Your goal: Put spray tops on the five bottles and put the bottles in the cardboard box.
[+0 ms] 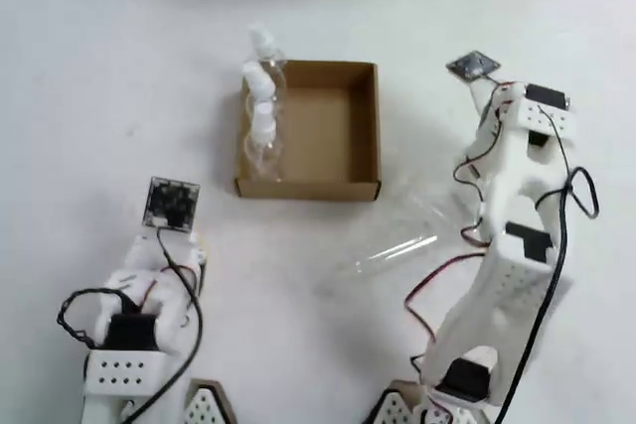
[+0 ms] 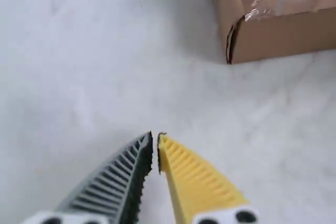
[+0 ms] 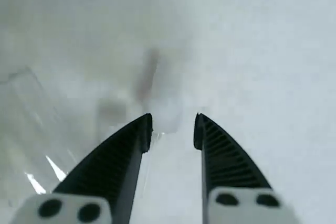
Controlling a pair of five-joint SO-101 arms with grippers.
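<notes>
- Spreading under everything, the white table [image 1: 99, 76] carries both arms, a box and some clear plastic.
- The right arm [image 1: 507, 275] stands at the table's right side, well apart from the box. The left arm [image 1: 134, 320] sits folded low at the near left.
- The cardboard box [image 1: 308, 187] lies open at the table's middle.
- The clear plastic [image 1: 397, 245] lies flat on the table between the box's near right corner and the right arm.
- The bottles [image 1: 262, 111] lie inside the box in a row against its left wall, with white spray tops [image 1: 261, 44] fitted. Their number cannot be told.
- The right gripper [image 3: 173, 125] holds its two black fingers a narrow gap apart with nothing between them, above bare table beside the plastic's edge.
- The left gripper [image 2: 155, 139] has its grey and yellow fingers pressed almost tip to tip, empty. It points at bare table near the box's corner.
</notes>
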